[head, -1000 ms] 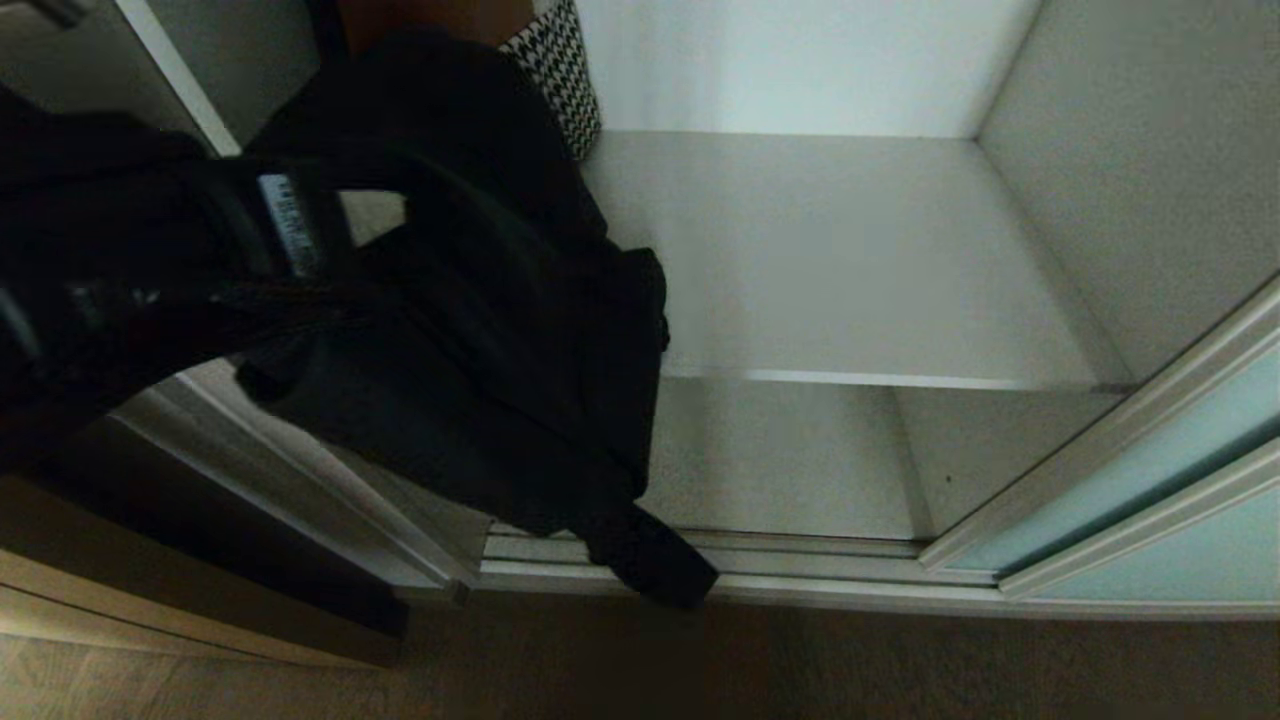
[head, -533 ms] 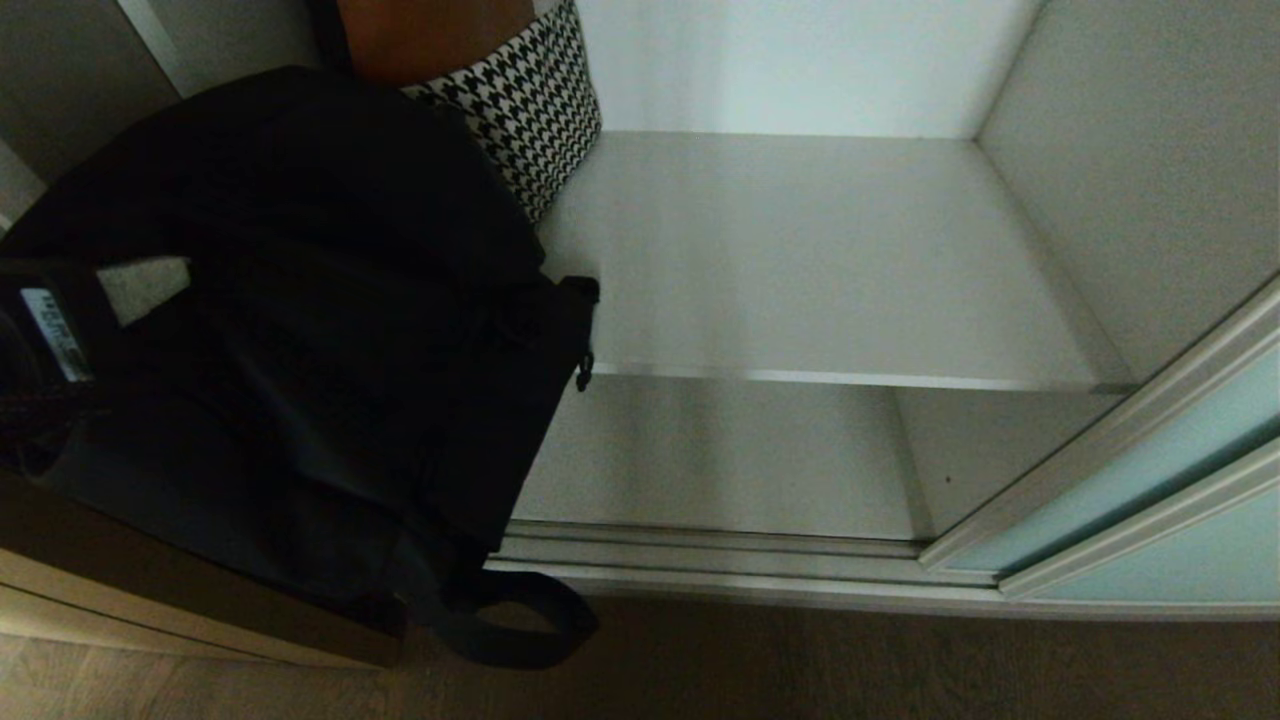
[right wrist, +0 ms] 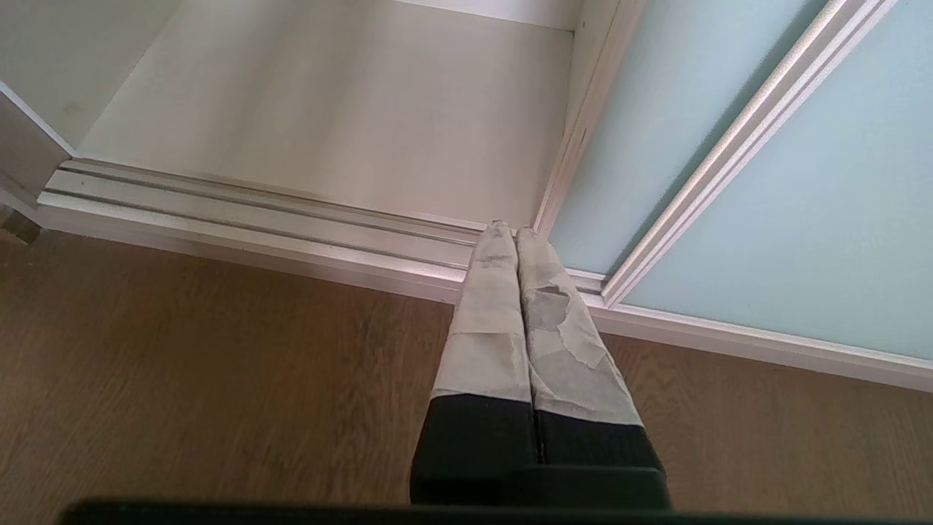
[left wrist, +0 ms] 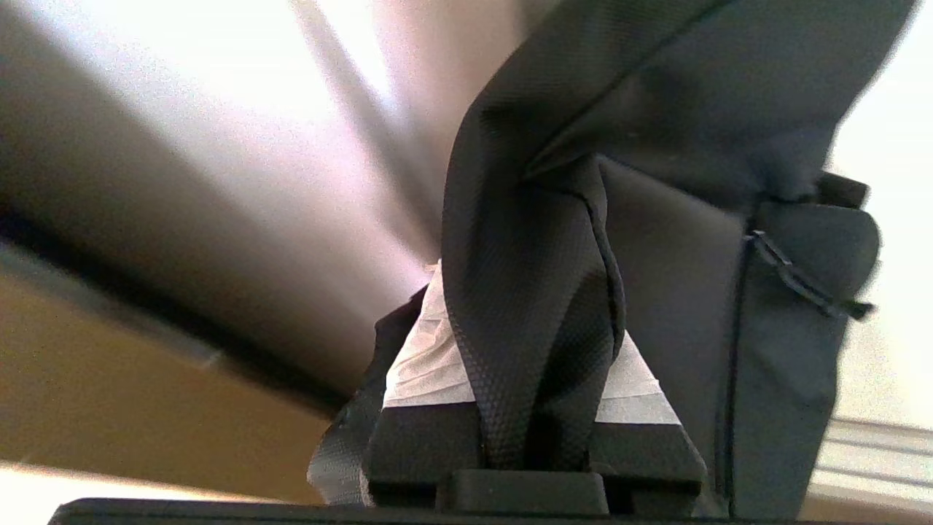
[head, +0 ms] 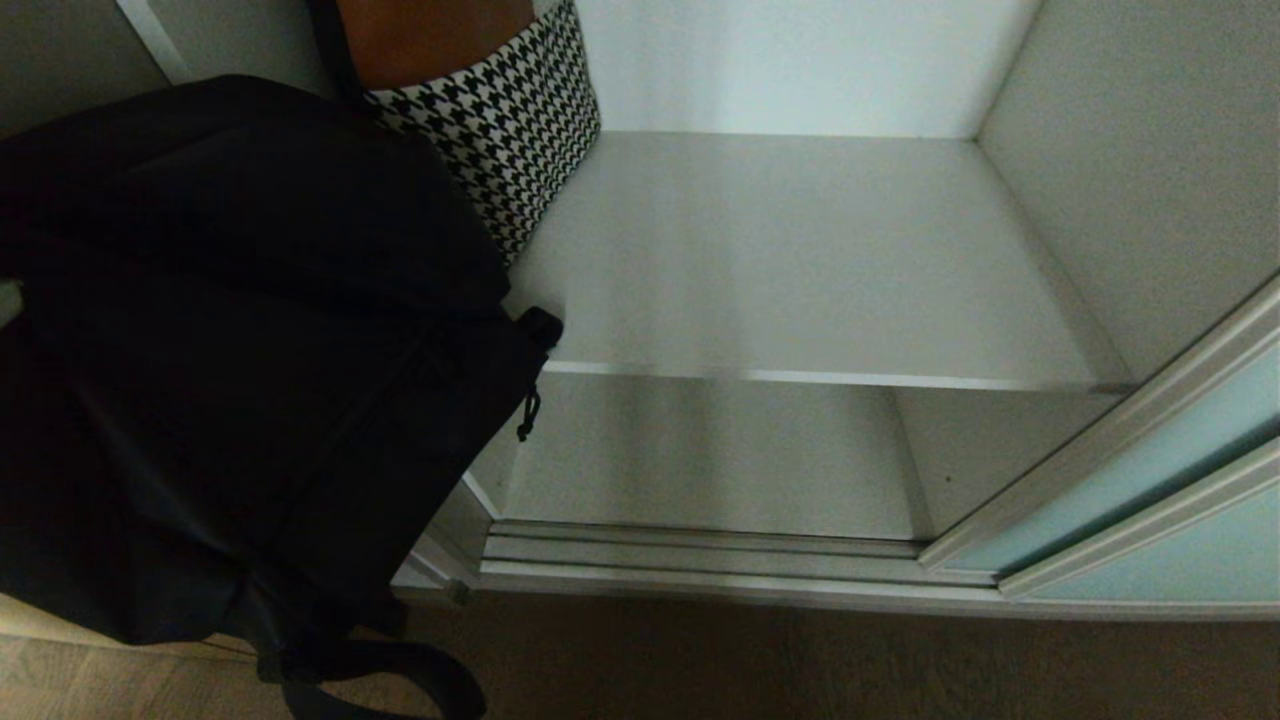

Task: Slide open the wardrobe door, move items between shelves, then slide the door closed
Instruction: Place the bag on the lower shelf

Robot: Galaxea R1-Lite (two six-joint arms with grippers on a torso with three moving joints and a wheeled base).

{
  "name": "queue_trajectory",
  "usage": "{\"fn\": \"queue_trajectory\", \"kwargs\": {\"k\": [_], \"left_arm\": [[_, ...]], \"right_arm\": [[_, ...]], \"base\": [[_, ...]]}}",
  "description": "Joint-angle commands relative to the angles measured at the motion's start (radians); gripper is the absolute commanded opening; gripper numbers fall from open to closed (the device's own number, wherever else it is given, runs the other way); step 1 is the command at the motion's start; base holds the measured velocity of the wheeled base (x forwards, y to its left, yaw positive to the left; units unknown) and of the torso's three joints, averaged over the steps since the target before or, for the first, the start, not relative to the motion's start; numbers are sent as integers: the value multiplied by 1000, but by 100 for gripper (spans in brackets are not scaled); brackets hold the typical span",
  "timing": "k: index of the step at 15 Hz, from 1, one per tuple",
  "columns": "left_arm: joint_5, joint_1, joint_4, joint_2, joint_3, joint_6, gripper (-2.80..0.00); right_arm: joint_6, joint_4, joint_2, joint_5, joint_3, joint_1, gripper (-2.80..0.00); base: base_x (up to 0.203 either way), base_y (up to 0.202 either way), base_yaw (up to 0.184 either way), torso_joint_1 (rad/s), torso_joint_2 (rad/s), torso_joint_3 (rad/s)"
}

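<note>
Two bags in play: the soft black fabric pouch bag (head: 250, 370) hangs at the near left of the open wardrobe, in front of the left end of both shelves, its wide black strap (head: 400, 675) looping down over the brown wooden floor (head: 800, 660). The left gripper (left wrist: 536, 364) has its taped jaws nearly closed, pinching a fold of the black bag's fabric between them, and the bag's body drapes beside the fingers. Behind it, at the far left of the upper white shelf (head: 800, 260), stands the black-and-white houndstooth bag with the orange-brown inside (head: 500, 110), partly hidden by the black one. The lower white shelf (head: 720, 460) lies beneath, behind the ribbed silver floor track (head: 700, 560). Over on the right, the frosted pale blue-green sliding wardrobe door (head: 1150, 470) is pushed aside. The right gripper (right wrist: 516, 233) hangs low over the floor by the track, its taped jaws pressed together on nothing.
</note>
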Motion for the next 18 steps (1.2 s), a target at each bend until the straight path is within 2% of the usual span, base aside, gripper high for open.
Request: {"fn": "queue_trajectory", "kwargs": {"k": [1,4,6,8,10,11,14,18], "left_arm": [[5,62,-2,-77,37,-2,-280],[6,147,-2,-113,51,-8,-280],[4,155,7,-151,75,-5,-280],[-53,156,10,-158,88,-5,-280],[-55,156,11,-158,89,-6,-280],[-104,156,13,-153,100,-11,-280],[-188,155,17,-140,146,-28,-280],[-187,156,21,-108,148,-51,-280]], "right_arm": [[-1,0,-2,0,0,1,-280],[-1,0,-2,0,0,1,-280],[-1,0,-2,0,0,1,-280],[-1,0,-2,0,0,1,-280],[-1,0,-2,0,0,1,-280],[-1,0,-2,0,0,1,-280],[-1,0,-2,0,0,1,-280],[-1,0,-2,0,0,1,-280]], "base": [[0,0,0,0,0,0],[0,0,0,0,0,0],[0,0,0,0,0,0],[0,0,0,0,0,0],[0,0,0,0,0,0],[0,0,0,0,0,0],[0,0,0,0,0,0],[0,0,0,0,0,0]]}}
